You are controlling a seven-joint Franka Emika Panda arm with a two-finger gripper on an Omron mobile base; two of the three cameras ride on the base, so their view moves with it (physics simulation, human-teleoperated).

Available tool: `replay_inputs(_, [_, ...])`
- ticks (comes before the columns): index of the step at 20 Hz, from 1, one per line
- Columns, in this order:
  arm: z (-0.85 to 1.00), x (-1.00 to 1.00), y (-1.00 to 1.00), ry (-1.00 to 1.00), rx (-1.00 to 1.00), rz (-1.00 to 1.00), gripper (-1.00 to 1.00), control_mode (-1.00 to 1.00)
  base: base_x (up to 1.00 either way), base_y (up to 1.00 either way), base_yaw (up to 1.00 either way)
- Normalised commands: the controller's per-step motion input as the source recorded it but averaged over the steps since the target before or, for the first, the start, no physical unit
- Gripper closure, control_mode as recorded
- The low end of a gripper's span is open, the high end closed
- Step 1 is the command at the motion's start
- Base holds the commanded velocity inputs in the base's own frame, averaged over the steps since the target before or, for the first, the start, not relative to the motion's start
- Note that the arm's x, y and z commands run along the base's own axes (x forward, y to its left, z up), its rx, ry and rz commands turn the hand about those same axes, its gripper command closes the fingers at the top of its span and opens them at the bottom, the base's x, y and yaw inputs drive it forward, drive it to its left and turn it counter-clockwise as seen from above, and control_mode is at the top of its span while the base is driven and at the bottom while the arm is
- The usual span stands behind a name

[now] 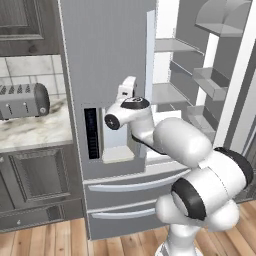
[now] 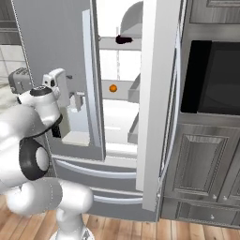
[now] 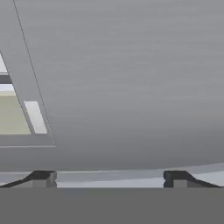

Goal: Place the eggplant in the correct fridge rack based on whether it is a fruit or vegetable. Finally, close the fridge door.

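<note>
Close in front of your hand [image 3: 109, 178] is the grey fridge door [image 3: 131, 78]; fingers spread, holding nothing. The eggplant [image 2: 123, 39] lies on the fridge rack [image 2: 123, 44], up and beyond.

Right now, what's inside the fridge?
The eggplant lies on the upper fridge rack; a small orange ball sits on the shelf below. The closed left door hides the left side.

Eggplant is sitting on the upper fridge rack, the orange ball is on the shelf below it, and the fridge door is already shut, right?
Not quite. The eggplant does sit on the upper fridge rack, with the orange ball on a shelf below, but the fridge door is open, not shut. The right base view shows it swung wide with the interior exposed.
</note>
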Motion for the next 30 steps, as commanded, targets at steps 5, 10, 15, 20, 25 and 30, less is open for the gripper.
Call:
replay_inputs(5, [0.00,-1.00,0.02,-0.04,0.21,0.00,-1.00,-1.00,0.00,0.00,0.00])
replay_inputs(10, [0.29,-1.00,-0.27,0.00,0.64,-0.04,-1.00,-1.00,0.00,0.00,0.00])
replay_inputs(15, [0.36,-1.00,-0.47,0.00,0.70,-0.11,-1.00,-1.00,0.00,0.00,0.00])
replay_inputs(20, [0.14,-1.00,-0.52,-0.01,0.70,-0.13,-1.00,-1.00,0.00,0.00,0.00])
replay_inputs(25, [0.00,-1.00,-0.73,-0.07,0.69,-0.13,-1.00,-1.00,0.00,0.00,0.00])
replay_inputs(30, [-0.10,-1.00,-0.97,-0.18,0.67,-0.03,-1.00,-1.00,0.00,0.00,0.00])
